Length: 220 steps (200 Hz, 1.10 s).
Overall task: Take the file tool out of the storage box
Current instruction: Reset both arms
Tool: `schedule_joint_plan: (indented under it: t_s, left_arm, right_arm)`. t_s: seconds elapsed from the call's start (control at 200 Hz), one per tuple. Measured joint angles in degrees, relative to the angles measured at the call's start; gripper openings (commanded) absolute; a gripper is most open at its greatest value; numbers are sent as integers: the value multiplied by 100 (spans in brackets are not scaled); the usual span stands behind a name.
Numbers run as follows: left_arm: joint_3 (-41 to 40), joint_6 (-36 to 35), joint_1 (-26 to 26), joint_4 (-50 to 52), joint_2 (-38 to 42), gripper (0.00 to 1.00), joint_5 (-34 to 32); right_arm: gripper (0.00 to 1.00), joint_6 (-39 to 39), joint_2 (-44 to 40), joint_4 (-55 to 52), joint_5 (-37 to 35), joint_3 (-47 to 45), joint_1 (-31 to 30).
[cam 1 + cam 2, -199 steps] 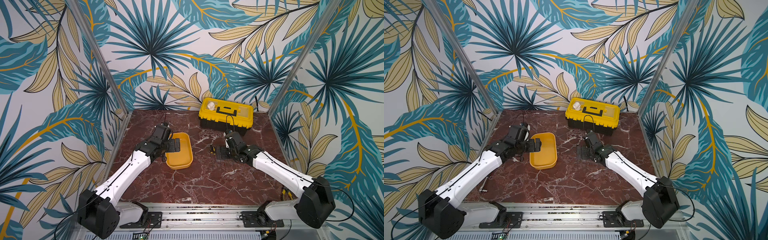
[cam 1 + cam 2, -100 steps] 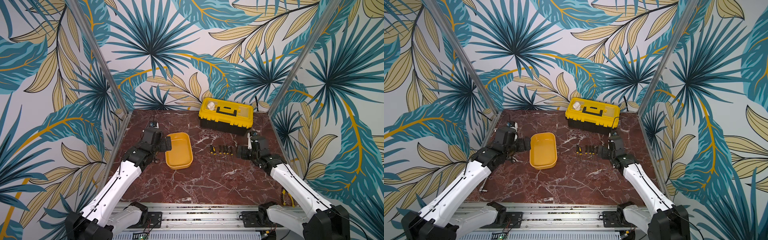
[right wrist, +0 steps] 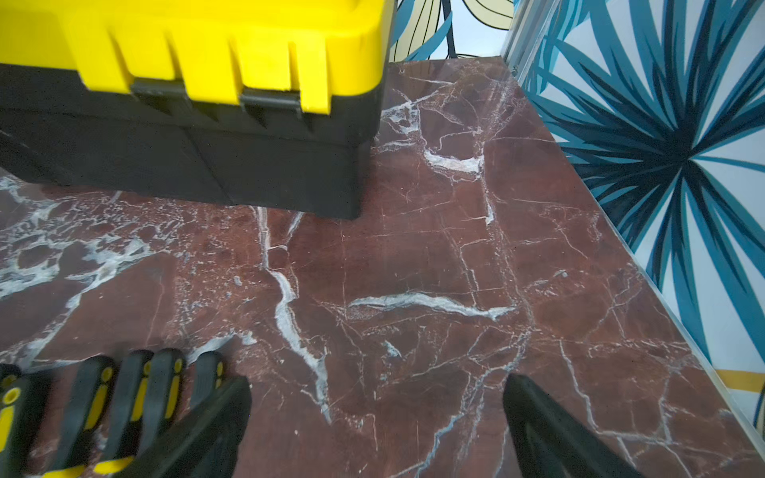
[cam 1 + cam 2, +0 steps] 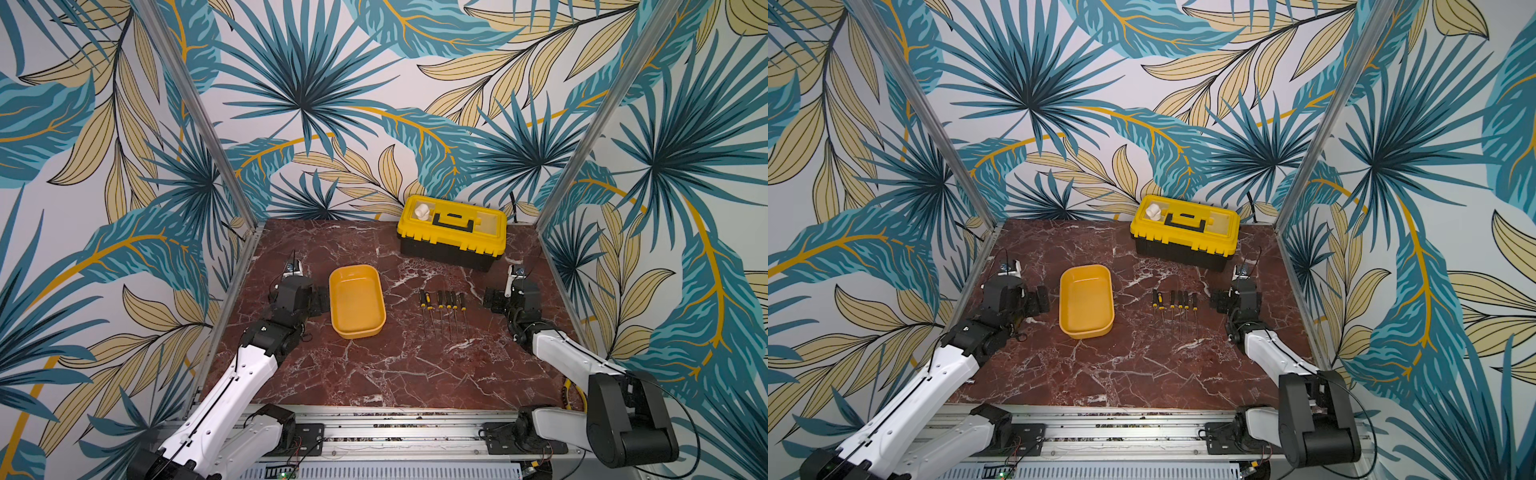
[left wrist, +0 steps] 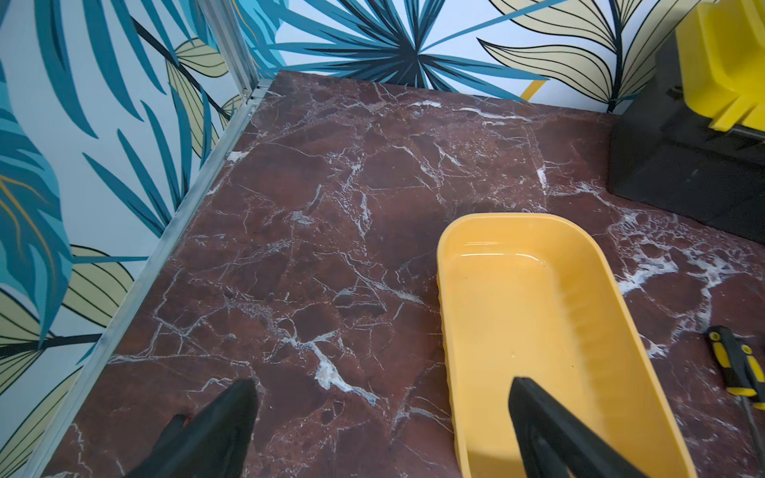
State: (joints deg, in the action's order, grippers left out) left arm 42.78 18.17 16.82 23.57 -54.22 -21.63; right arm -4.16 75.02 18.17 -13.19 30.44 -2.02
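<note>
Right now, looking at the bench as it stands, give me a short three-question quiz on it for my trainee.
1. Fill in: the left gripper and the right gripper both stand ___, holding nothing.
2. True or false: a file lies inside the storage box.
3. Multiple choice: the files lie A) stacked in a heap, B) side by side in a row, C) standing upright.
Key: 1 open; 2 false; 3 B.
</note>
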Motion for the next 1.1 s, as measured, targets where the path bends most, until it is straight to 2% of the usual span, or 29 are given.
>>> schedule_joint_plan:
  t_s: [0.295,0.481,0.741,1.102]
  left_arm:
    - [-1443,-763,-428,-2302,-61,100,-2]
    - [-1652,-1235,-769,-3724,-715,100,184]
    - [-1926,-1633,-1152,-5602,-1926,100,636]
    - [-2365,-1810,-1696,-7364,-2566,100,1567]
  right_arm:
    - [100,39,638,2065,175,-588,55]
    - [99,114,1062,2870,354,-852,55]
    - [99,164,1099,3075,490,-804,55]
    - [99,168,1099,3075,555,-739,55]
